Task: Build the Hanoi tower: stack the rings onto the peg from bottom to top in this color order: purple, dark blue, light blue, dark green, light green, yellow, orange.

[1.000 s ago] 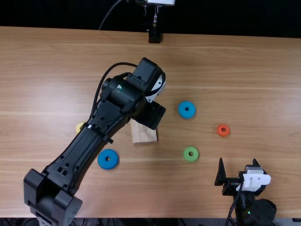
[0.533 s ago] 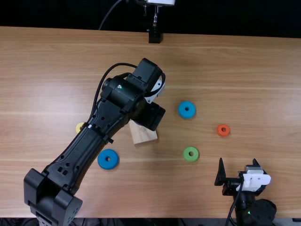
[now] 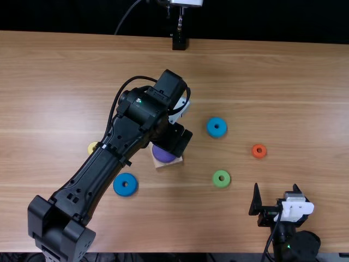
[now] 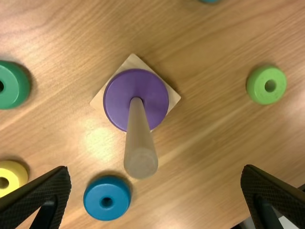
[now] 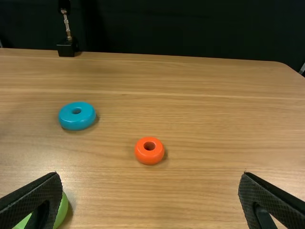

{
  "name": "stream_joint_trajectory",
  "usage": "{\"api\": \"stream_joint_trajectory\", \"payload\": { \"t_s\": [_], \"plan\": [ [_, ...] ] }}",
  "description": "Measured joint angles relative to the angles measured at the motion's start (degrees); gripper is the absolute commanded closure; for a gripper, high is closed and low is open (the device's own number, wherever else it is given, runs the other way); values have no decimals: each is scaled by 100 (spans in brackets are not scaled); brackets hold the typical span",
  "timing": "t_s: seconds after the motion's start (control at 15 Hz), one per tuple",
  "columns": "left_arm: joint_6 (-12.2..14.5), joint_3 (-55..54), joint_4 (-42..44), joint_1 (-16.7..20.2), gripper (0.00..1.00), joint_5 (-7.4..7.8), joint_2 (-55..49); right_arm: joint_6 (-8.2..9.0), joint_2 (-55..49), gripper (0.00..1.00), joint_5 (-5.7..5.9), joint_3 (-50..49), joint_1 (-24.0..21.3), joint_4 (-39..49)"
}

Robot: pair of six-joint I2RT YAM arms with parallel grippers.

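Tabletop [image 3: 272, 87] of light brown wood lies under all 7 rings. Nearest me, toward the right, is my right pincer [image 3: 275, 192], released, its 2 fingers spread well apart. A little farther off, left of the middle, the dark blue ring [image 3: 125, 184] lies flat on the wood, and the light green ring [image 3: 221, 179] lies right of the middle. Between those 2 rings, slightly farther away, I have the square wooden base [image 3: 172, 163], with the purple ring [image 3: 163, 155] resting on it around the upright peg [image 4: 141, 143]. So 1 ring is on the peg and 6 lie loose around the tabletop. The orange ring [image 3: 259, 151] is well over to the right, and the yellow ring [image 3: 91, 147] is to the left, partly behind my left arm [image 3: 106, 169]. My left pincer [image 3: 175, 136] is above the peg and base, released too, the fingers wide apart in its wrist view. That view also gives me the dark green ring [image 4: 13, 86], flat on the wood and apart from the yellow ring. Farther out, right of the base, lies the light blue ring [image 3: 216, 127]. At the far edge stands a small black block [image 3: 179, 42].
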Motion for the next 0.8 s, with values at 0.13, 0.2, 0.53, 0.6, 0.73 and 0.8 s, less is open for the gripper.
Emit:
{"api": "stream_joint_trajectory", "payload": {
  "t_s": [0.13,0.2,0.53,0.6,0.73,0.8],
  "plan": [
    [-2,22,72,4,0,17,0,0,0,0,0,0,0,0],
    [-7,133,208,7,0,11,0,2,0,0,0,0,0,-2],
    [0,256,1187,330,0,9,-911,4,0,0,0,0,0,-2],
    [-2,164,1471,518,0,0,-1270,0,-2,0,0,0,0,-2],
    [-7,-623,1856,1036,0,-39,-2229,2,0,0,-2,0,0,-4],
    [-9,-1139,2000,1259,0,-79,-2645,0,0,0,2,0,0,-2]
  ]
}}
